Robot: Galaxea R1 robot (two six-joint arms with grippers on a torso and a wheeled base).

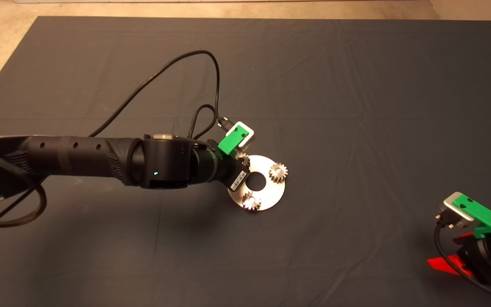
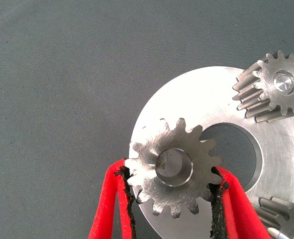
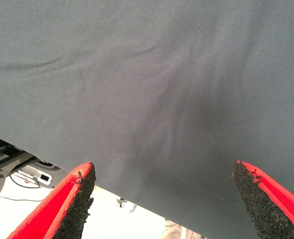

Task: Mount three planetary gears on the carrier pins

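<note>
The left arm is extended from the left edge across the mat, its black wrist housing held roughly level and its green camera bracket turned upward. The left gripper is pointed downward; its two red fingers are closed inward, both black pads pressed against opposite sides of a planetary gear, which is clamped between them. The right gripper is parked at the lower right edge, where its green mount and red fingers are seen. In the right wrist view its fingers are spread wide apart, and nothing is held between them.
</note>
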